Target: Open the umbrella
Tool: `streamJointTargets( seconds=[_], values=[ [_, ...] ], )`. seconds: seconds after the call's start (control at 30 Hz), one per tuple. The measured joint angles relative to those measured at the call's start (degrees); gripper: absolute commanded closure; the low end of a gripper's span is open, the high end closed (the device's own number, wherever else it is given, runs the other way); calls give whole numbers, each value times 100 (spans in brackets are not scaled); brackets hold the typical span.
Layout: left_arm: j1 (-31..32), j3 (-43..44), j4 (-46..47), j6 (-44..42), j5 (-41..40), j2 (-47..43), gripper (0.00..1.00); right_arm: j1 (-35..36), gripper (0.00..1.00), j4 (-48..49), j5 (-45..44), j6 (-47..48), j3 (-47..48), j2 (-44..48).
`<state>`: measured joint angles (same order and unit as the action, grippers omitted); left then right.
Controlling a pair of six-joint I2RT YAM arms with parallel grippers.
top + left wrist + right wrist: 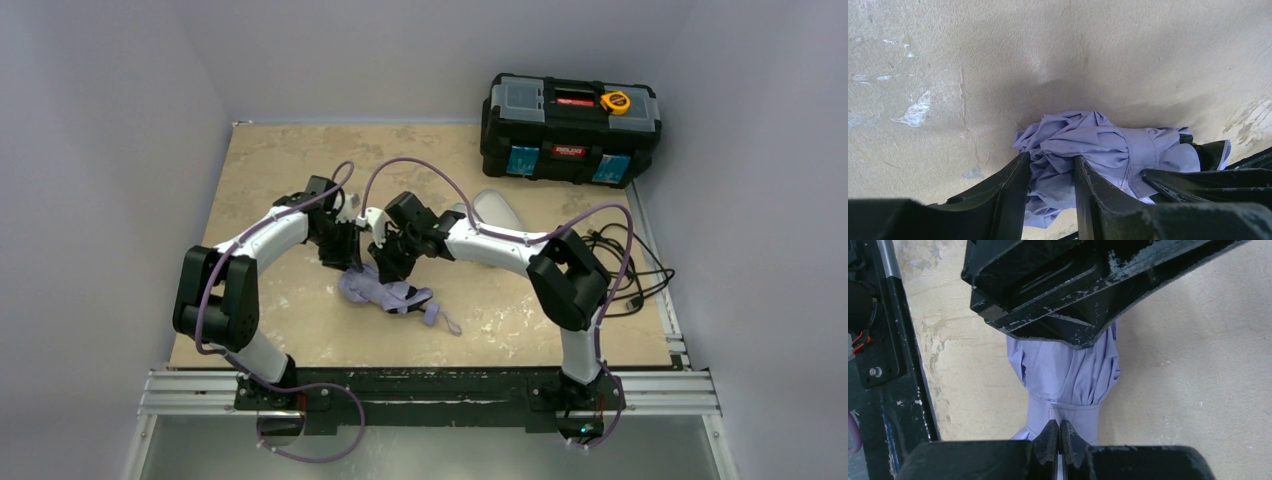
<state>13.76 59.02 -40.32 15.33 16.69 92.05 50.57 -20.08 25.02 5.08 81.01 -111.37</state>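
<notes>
Matt cloth umbrella (1088,145), rough mottled table (998,60)

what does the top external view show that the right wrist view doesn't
Only top external: the black plastic toolbox at the far right with a yellow tape measure on its lid, and loose black cables at the table's right edge.
Only right wrist: the lavender strap band cinched round the canopy, with the right gripper shut right at it.
Both: the folded lavender fabric umbrella lying unopened on the beige mottled tabletop.
</notes>
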Motion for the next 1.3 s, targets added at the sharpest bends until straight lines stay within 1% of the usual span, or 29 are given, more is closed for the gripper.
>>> streamJointTargets(
  seconds=[0.07,0.1,0.13,0.17,0.27,0.3,0.37,0.4,0.47,0.53,0.6,0.67,0.7,0.73,0.77,0.83,0.93,1.0,1.1,1.17,1.23,1.3],
  values=[
    [7,0,15,0,-2,0,66,-28,100,37,-48,-22,-17,0],
    [2,-4,39,4,0,0,64,-55,100,90,-66,-55,-59,4],
    [-15,-22,79,9,13,-11,59,-101,100,142,-79,-92,-101,7],
    [-55,-85,192,13,81,-50,51,-164,100,175,-72,-131,-131,7],
    [-387,-592,656,68,476,-546,23,-378,100,225,81,-192,-175,7],
    [-509,-778,765,59,535,-804,16,-435,100,245,162,-192,-201,7],
    [-789,-1231,1014,7,584,-1648,6,-527,100,280,334,-192,-262,7],
    [-887,-1394,1128,-81,575,-2140,4,-564,100,284,435,-190,-282,7],
    [-992,-1534,1338,-400,603,-2942,5,-599,100,293,614,-173,-306,7],
    [-1060,-1541,1493,-1200,935,-3674,8,-588,100,282,782,-140,-306,7],
    [-1080,-1532,1364,-2197,1504,-4068,10,-575,100,254,931,-101,-306,7],
    [-1058,-1585,992,-3628,2247,-4387,16,-562,100,199,1086,-63,-306,4],
    [-992,-1674,793,-4312,2507,-4500,20,-560,100,166,1147,-48,-306,4],
    [-898,-1779,691,-4787,2636,-4570,22,-557,100,140,1209,-31,-304,0],
    [-684,-1954,608,-5418,2684,-4638,24,-557,100,116,1239,-13,-304,-2],
    [-186,-2264,522,-6319,2730,-4660,28,-557,100,76,1311,4,-289,-17],
    [457,-2573,686,-7075,2573,-4457,32,-560,100,35,1421,11,-223,-109],
    [699,-2610,852,-7318,2396,-4216,36,-566,100,35,1480,11,-216,-131],
    [835,-2601,1309,-7503,2109,-3759,38,-564,100,35,1510,13,-210,-142],
    [848,-2599,1523,-7648,1941,-3477,42,-564,100,37,1513,15,-210,-142],
    [852,-2597,1648,-7761,1834,-3257,46,-564,100,37,1510,15,-210,-142],
    [876,-2568,1692,-7877,1757,-3051,46,-564,100,37,1506,26,-210,-142]
  ],
)
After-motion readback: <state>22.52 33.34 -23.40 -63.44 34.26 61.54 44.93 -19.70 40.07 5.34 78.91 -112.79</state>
